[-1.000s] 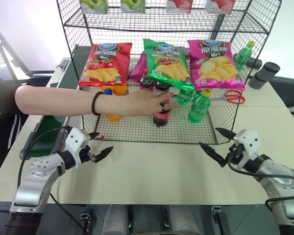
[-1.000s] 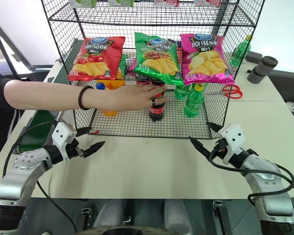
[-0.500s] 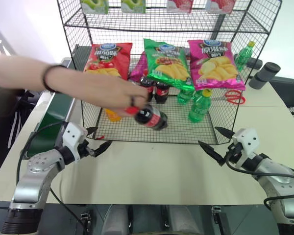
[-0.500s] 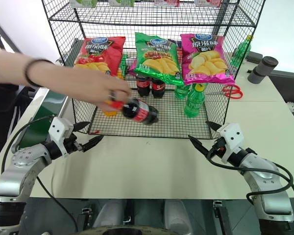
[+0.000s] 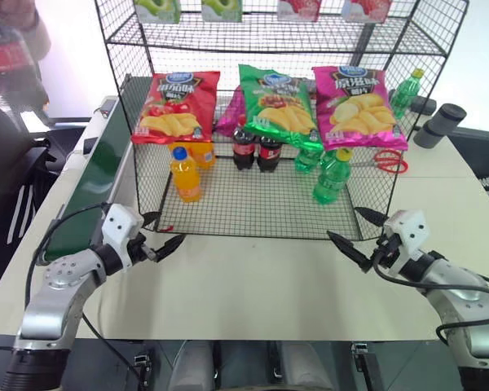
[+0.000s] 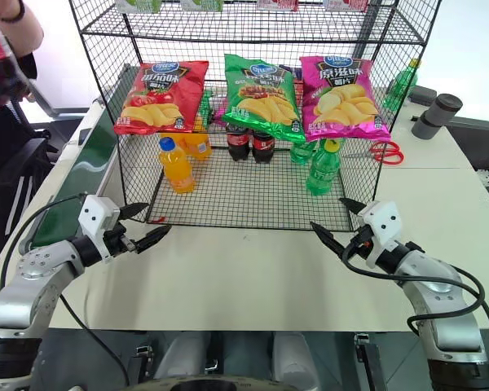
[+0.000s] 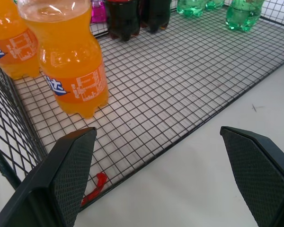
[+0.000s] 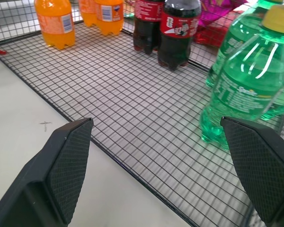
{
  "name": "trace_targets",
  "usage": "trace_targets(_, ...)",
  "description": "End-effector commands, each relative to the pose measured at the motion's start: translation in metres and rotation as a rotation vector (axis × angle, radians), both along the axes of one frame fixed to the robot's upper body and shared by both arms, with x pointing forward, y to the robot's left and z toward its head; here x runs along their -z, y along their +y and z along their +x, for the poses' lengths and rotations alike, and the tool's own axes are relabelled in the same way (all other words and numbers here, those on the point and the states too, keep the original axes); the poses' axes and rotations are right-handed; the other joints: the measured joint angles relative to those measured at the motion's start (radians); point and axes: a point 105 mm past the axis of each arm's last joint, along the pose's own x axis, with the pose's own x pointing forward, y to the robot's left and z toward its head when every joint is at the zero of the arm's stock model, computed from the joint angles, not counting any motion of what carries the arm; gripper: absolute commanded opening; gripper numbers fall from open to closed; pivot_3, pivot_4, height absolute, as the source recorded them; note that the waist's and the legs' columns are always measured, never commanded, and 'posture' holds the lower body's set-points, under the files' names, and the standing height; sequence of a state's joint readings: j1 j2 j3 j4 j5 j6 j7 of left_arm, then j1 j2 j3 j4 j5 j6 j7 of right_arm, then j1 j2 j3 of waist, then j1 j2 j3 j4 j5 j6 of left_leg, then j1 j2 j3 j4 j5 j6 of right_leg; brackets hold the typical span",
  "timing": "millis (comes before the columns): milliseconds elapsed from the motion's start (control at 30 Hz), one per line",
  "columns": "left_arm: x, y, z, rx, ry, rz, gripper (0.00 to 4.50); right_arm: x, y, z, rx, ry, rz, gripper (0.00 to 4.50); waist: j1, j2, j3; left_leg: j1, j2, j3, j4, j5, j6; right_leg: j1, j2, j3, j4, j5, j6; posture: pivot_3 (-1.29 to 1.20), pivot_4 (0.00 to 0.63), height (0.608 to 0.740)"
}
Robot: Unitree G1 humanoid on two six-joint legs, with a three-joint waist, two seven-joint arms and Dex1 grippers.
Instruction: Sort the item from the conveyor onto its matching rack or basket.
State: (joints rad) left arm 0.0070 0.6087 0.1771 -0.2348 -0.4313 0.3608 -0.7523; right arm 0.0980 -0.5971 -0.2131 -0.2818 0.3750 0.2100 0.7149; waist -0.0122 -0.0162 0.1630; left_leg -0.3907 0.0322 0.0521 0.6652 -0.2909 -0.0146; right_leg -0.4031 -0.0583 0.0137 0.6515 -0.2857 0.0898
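Note:
A person's hand at the far upper left holds the item, a cola bottle (image 5: 2,50) with a red label, in the air off to the side of the conveyor (image 5: 94,175), whose dark green belt runs along the table's left side. The black wire rack (image 5: 253,208) stands at the back of the table. My left gripper (image 5: 165,228) hovers open and empty in front of the rack's left corner, near an orange soda bottle (image 7: 68,61). Open and empty too, my right gripper (image 5: 345,225) hangs before the rack's right front corner.
On the rack's bottom tier stand two cola bottles (image 5: 257,151), orange soda bottles (image 5: 185,173) and green bottles (image 5: 330,175); three chip bags (image 5: 277,104) hang above. Red scissors (image 5: 389,160) and a grey cylinder (image 5: 440,124) lie right of the rack.
The person's hand lifted a cola bottle off the rack's bottom tier and carried it up to the far left. Both grippers stayed in place, open.

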Motion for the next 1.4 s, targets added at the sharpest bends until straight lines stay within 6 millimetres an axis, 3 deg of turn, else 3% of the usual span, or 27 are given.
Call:
trace_targets(33, -0.025, -0.002, -0.001, 0.012, -0.086, -0.012, 4.50, -0.008, 0.001, 0.002, -0.008, -0.035, -0.002, 4.47, 0.000, 0.000, 0.000, 0.000, 0.000, 0.000, 0.000, 0.000, 0.000, 0.000, -0.001, 0.000, 0.000, 0.000, 0.000, 0.00, 0.150, 0.740)
trace_targets(200, -0.034, 0.010, 0.004, -0.074, -0.119, -0.051, 4.50, -0.008, 0.004, 0.002, -0.018, -0.035, 0.002, 4.47, 0.000, 0.000, 0.000, 0.000, 0.000, 0.000, 0.000, 0.000, 0.000, 0.000, 0.000, 0.000, 0.000, 0.000, 0.000, 0.00, 0.150, 0.740)
trace_targets(333, -0.045, 0.038, 0.009, -0.233, -0.172, -0.123, 4.50, -0.007, 0.005, 0.003, -0.021, -0.032, 0.003, 4.47, -0.001, 0.000, 0.000, 0.000, 0.000, 0.000, 0.000, 0.000, 0.000, 0.000, 0.001, 0.000, 0.000, 0.000, 0.000, 0.00, 0.150, 0.740)
trace_targets(500, -0.038, 0.086, 0.009, -0.503, -0.216, -0.126, 4.50, -0.005, 0.011, 0.006, -0.039, -0.032, 0.012, 4.47, -0.001, 0.000, 0.000, 0.000, 0.000, 0.000, 0.000, 0.000, 0.000, 0.000, 0.001, 0.000, 0.001, 0.000, 0.000, 0.00, 0.150, 0.740)
trace_targets(667, -0.025, 0.116, 0.012, -0.696, -0.230, -0.118, 4.50, -0.008, 0.023, 0.012, -0.062, -0.049, 0.024, 4.47, 0.000, -0.001, 0.000, 0.000, 0.000, 0.000, 0.000, 0.000, 0.000, 0.000, 0.001, 0.000, 0.001, 0.000, 0.000, 0.00, 0.150, 0.740)
trace_targets(933, -0.018, 0.115, 0.019, -0.712, -0.221, -0.113, 4.50, -0.013, 0.036, 0.013, -0.078, -0.070, 0.038, 4.47, 0.001, -0.002, -0.001, 0.000, 0.000, 0.000, 0.001, 0.000, 0.000, 0.000, -0.001, 0.000, 0.001, 0.001, 0.001, 0.00, 0.150, 0.740)
trace_targets(1067, -0.012, 0.138, 0.024, -0.880, -0.211, -0.025, 4.50, -0.012, 0.042, 0.013, -0.056, -0.072, 0.039, 4.47, 0.000, -0.002, -0.001, 0.000, 0.000, 0.000, 0.001, 0.000, 0.000, 0.000, -0.002, 0.000, 0.002, 0.001, 0.001, 0.00, 0.150, 0.740)
trace_targets(1400, -0.006, 0.147, 0.018, -0.893, -0.247, 0.010, 4.50, -0.014, 0.038, 0.021, 0.044, -0.127, 0.034, 4.47, 0.000, -0.002, -0.001, 0.000, 0.000, 0.000, 0.001, 0.000, 0.000, 0.000, -0.002, 0.000, 0.002, 0.001, 0.001, 0.00, 0.150, 0.740)
